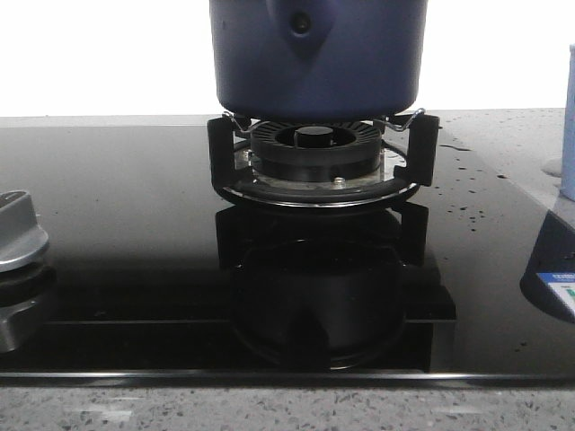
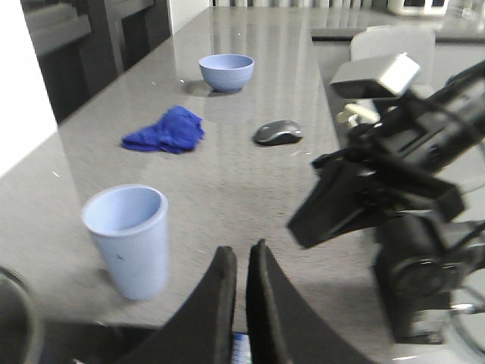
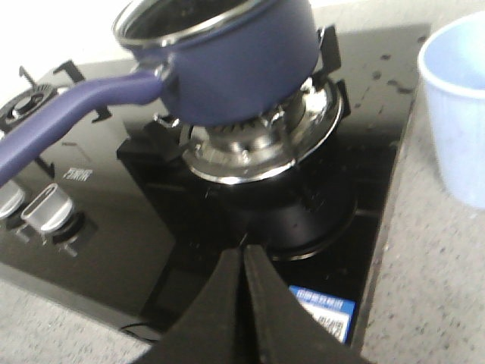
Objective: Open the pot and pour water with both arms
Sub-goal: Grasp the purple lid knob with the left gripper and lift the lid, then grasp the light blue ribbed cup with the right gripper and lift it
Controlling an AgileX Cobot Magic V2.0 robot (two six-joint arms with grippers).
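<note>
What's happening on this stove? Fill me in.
Nothing is being handled right now. The navy pot sits on the gas burner of the black glass cooktop with a glass lid on it, its long handle free. The right pincer hangs shut in front of the burner, gripping nothing. The left pincer is shut too, over the grey counter near a pale blue cup.

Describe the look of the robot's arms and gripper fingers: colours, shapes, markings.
Both grippers, left and right, have matte black fingers, broad at the base and curving up to narrow tips. The left wrist view shows another arm: black, blocky, angular housings carrying a pale grey-white box. No markings or cables are discernible.
</note>
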